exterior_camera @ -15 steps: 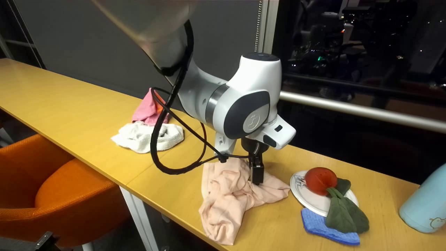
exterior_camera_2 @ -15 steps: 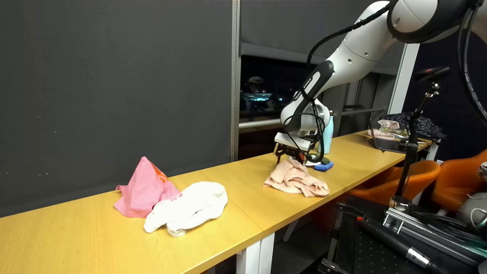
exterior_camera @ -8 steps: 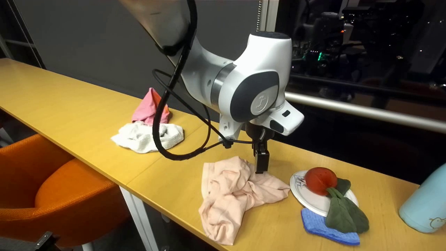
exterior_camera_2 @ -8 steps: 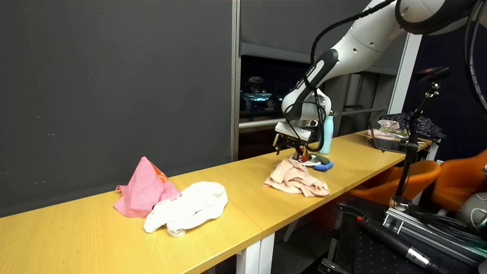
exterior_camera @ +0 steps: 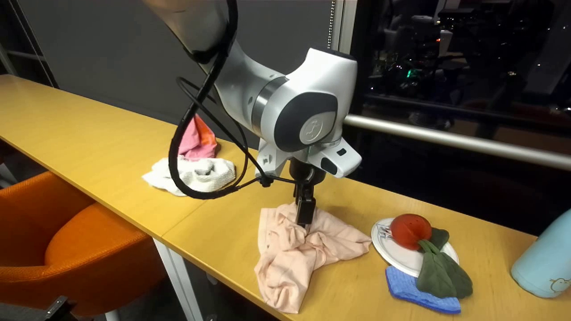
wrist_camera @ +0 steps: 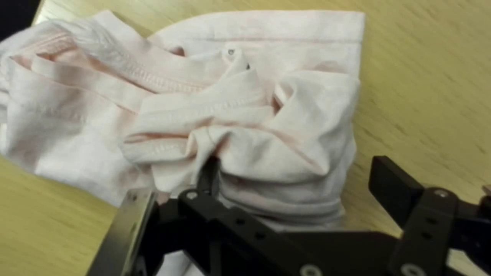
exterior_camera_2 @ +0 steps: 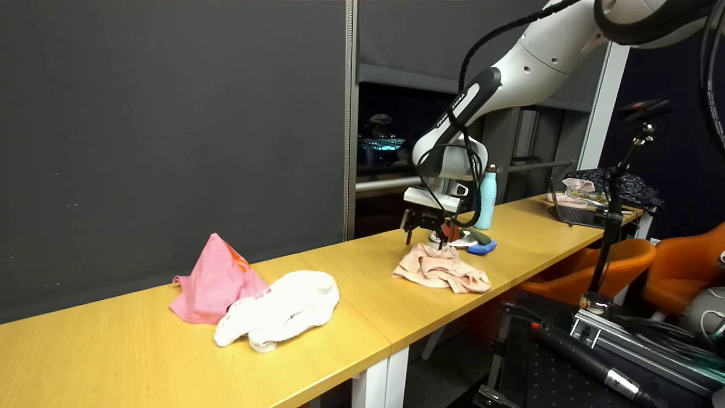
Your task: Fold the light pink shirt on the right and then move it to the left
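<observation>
Wrist view alone, shirt (wrist_camera: 238, 119) stitching (wrist_camera: 153, 81), perhaps lettering (wrist_camera: 231, 51)

Dark window (exterior_camera: 464, 62); orange chair (exterior_camera: 100, 243)

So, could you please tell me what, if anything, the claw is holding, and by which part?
Nothing is held: the claw stands open, one finger against the light pink shirt.

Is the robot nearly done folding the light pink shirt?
Not really; nothing looks finished. The light pink shirt is bunched up, not neatly folded. The open hand has one finger at its rumples. Neat folding remains, then moving left: it lies near the plate.
</observation>
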